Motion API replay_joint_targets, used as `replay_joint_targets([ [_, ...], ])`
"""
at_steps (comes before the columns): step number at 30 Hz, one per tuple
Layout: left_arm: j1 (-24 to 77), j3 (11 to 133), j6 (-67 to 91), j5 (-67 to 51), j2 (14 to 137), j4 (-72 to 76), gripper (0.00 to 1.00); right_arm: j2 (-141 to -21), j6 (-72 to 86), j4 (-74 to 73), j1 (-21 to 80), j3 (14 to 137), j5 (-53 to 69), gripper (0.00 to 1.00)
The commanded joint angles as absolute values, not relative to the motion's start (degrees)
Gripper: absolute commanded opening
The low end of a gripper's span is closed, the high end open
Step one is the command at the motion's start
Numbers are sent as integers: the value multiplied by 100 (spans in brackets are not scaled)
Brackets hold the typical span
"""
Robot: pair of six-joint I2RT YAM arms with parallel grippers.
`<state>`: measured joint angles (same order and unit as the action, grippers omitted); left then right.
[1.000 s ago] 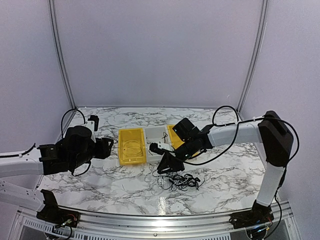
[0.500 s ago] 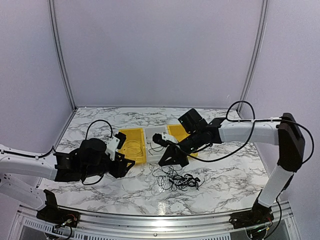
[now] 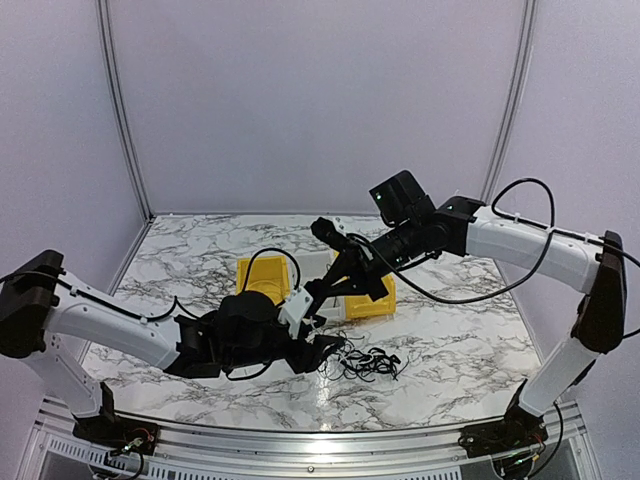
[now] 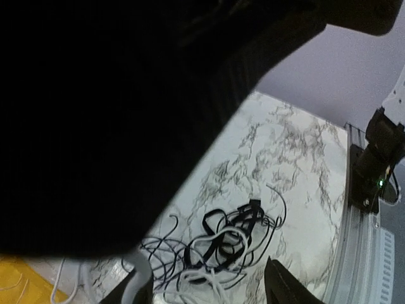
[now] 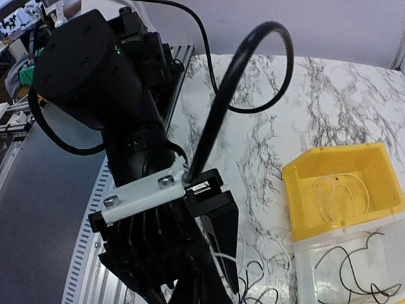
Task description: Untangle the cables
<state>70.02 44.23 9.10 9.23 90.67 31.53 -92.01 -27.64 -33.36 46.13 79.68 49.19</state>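
A loose tangle of cables [image 3: 365, 362], thin black cords knotted with a pale whitish one, lies on the marble table [image 3: 470, 345] near its front edge, roughly midway between the two arm bases. The left gripper [image 4: 209, 282] hovers low just beside the heap. In its wrist view the two fingers stand apart, with the knot directly ahead between them, which looks like a line-up to pick out a strand or pin the pile. The left arm is stretched far across the table to reach this spot. Above it, the right gripper [image 3: 328, 283] is raised off the table, its jaws together and pointing down toward the left wrist. Whether a thin cord is pinched in them cannot be told, though lifting one end while the other arm steadies the heap would suit the task. Behind the tangle sit sorting bins: a yellow bin [image 5: 294, 196] holding a coiled pale cord, and touching it a clear bin [image 5: 329, 246] holding a black one, probably cords already freed.
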Motion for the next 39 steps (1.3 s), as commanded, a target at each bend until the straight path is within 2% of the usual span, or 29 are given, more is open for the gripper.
replay_joint_targets([
  [1,7086,4689,849,819,9745,4144,57,-8942,-2954,-3940,4674,8695,5328,0],
  [4,7130,4640,978,805,10055,4405,51,-8838,-3147,-4299,4660,9161,5267,0],
  [10,7181,4082,1346,709,10148,4985,49,-8664,-3211,-4684,4299,9903,5542,0],
  [16,7181,3862,1470,746,10352,5250,40,-8629,-2997,-4691,3803,10470,6082,0],
  [22,7181,3822,1679,782,10656,5362,37,-8710,-3028,-4755,3417,11318,6169,0],
  [34,7181,3552,2154,596,10834,5580,38,-9413,-2415,-3942,2491,13212,6048,0],
  [39,7181,3517,2218,603,10833,5585,30,-9589,-1972,-3447,1901,13653,6222,0],
])
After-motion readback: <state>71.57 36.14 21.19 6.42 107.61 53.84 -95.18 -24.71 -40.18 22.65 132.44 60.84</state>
